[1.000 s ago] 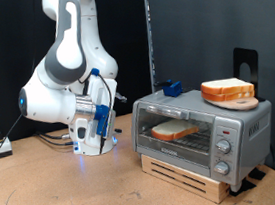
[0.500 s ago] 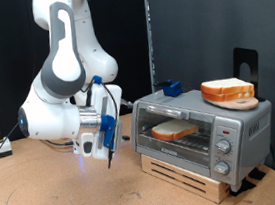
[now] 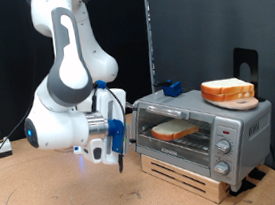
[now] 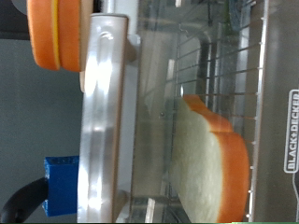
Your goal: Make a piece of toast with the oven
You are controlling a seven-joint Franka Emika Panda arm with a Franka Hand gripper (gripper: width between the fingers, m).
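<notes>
Panda arm: is standing at the exterior view's left, bending low with its wrist turned toward the oven.
Toaster oven: is sitting on a wooden slat base at the exterior view's right, its glass door shut and facing the arm; 2 knobs are lining its right-hand panel.
Stack of slices: is resting on the oven roof, apart from the work.
Piece of toast: is lying flat on the wire rack inside the oven, behind the closed glass; in the wrist view it is showing its pale face and orange-brown crust.
Blue block: is sitting on the roof's far corner.
Gripper: is hanging just beside the door's left edge, level with the door front; the door is lying to the exterior view's right of the fingers. Finger state: fully open, and nothing is showing between them.
Key relation: the slice is lying beyond the door from the gripper, its flat face horizontal.
</notes>
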